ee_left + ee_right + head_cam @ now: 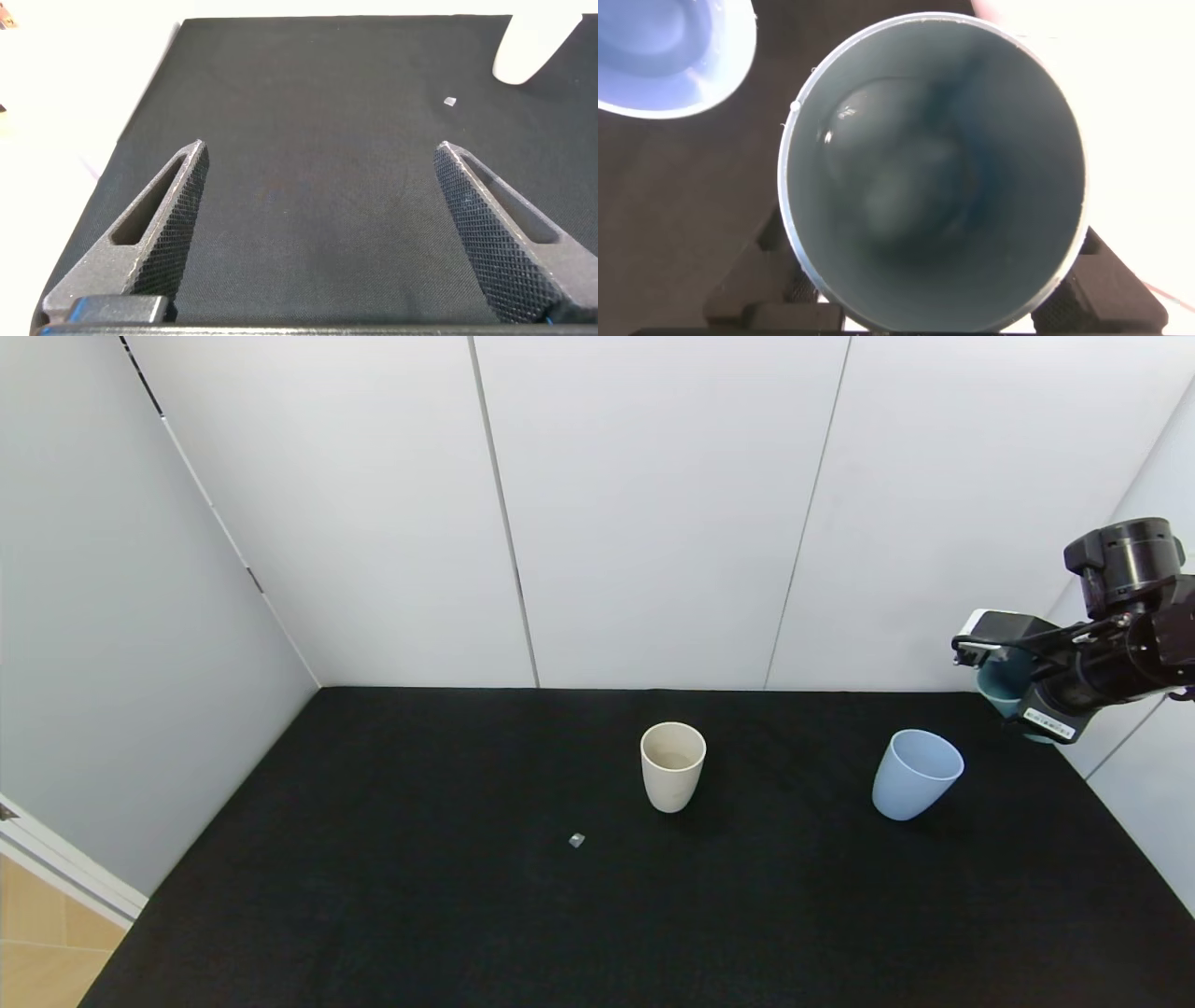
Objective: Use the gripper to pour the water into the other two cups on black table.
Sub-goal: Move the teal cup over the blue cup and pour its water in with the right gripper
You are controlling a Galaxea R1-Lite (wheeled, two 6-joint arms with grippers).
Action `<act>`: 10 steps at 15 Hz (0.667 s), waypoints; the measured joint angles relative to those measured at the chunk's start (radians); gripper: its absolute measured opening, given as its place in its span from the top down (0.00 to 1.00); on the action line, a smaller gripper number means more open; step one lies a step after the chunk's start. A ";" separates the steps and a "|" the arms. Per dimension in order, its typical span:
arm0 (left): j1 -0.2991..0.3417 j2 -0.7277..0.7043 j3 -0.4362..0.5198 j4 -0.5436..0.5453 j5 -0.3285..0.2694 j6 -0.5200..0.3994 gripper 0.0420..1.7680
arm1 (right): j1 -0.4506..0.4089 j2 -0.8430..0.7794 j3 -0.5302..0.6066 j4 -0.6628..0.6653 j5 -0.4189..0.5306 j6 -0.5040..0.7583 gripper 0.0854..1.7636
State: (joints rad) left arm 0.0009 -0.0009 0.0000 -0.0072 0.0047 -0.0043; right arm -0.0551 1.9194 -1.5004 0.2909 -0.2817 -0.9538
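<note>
Two cups wait on the desk (373, 896): beige cup (672, 765) shows some liquid; blue cup (916, 774), right of it, looks empty. Right hand (1013, 695), beyond the blue cup, grips a teal cup (934, 173) holding water (906, 187). Left hand (318, 224) idles, spread wide.

Upright beige cup (672, 767), blue cup (916, 775) on black table (373, 896)

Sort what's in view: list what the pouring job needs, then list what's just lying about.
Job:
right hand, holding the teal cup
water inside it
beige cup
blue cup
black table

Lying about:
small grey scrap on the table
left hand, open and idle
</note>
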 joint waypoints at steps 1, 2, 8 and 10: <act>0.000 0.000 0.000 0.000 0.000 0.000 0.03 | 0.004 0.007 -0.005 0.000 -0.009 -0.008 0.34; 0.000 0.000 0.000 0.000 0.000 0.000 0.03 | 0.009 0.013 -0.007 0.000 -0.012 -0.011 0.34; 0.000 0.000 0.000 0.000 -0.001 0.000 0.03 | 0.032 0.048 -0.018 0.000 -0.064 -0.061 0.34; 0.000 0.000 0.000 0.000 -0.001 0.000 0.03 | 0.037 0.058 -0.022 0.000 -0.070 -0.076 0.34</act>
State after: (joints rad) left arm 0.0004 -0.0009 0.0000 -0.0072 0.0038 -0.0038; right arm -0.0183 1.9772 -1.5226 0.2909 -0.3515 -1.0298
